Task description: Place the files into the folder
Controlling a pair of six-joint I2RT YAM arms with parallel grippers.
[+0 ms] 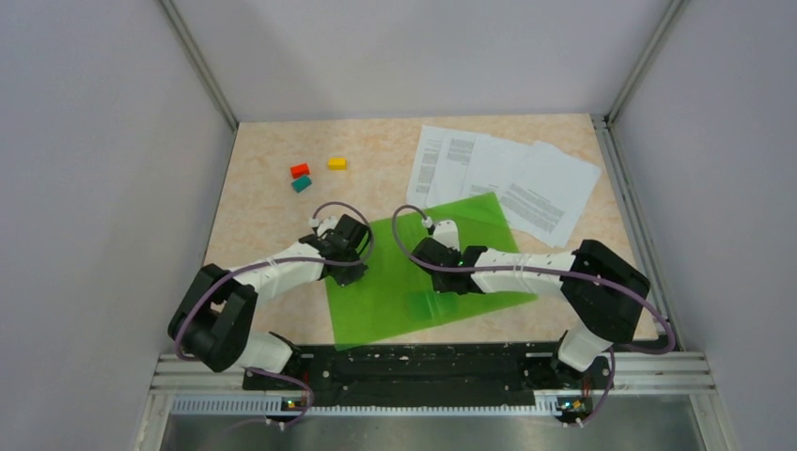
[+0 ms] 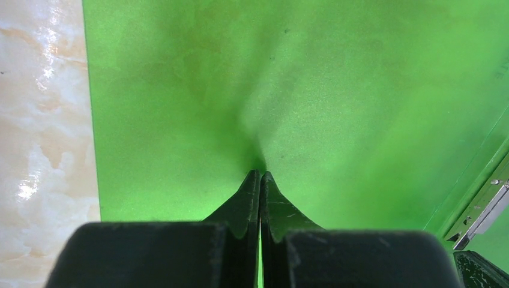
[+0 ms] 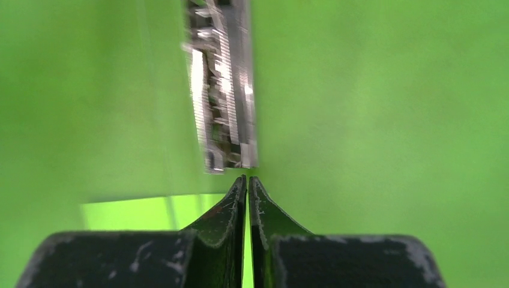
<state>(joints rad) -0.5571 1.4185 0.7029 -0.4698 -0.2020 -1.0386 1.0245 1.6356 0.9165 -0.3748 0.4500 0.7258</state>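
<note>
The green folder (image 1: pixel 470 272) lies flat in the middle of the table, open side up, its metal clip showing in the left wrist view (image 2: pixel 485 210) and the right wrist view (image 3: pixel 223 90). The files (image 1: pixel 512 178), several white printed sheets, lie fanned out behind it at the back right, one corner overlapped by the folder. My left gripper (image 1: pixel 350 265) is shut with its tips (image 2: pixel 261 174) down on the folder's left half (image 2: pixel 336 90). My right gripper (image 1: pixel 425 256) is shut with its tips (image 3: pixel 248 178) just short of the clip's near end, green plastic (image 3: pixel 372 120) all around.
Three small blocks, red (image 1: pixel 300 170), yellow (image 1: pixel 336 163) and teal (image 1: pixel 301 184), sit at the back left. Bare beige tabletop (image 2: pixel 42 120) runs along the folder's left edge. Grey walls close in the table on three sides.
</note>
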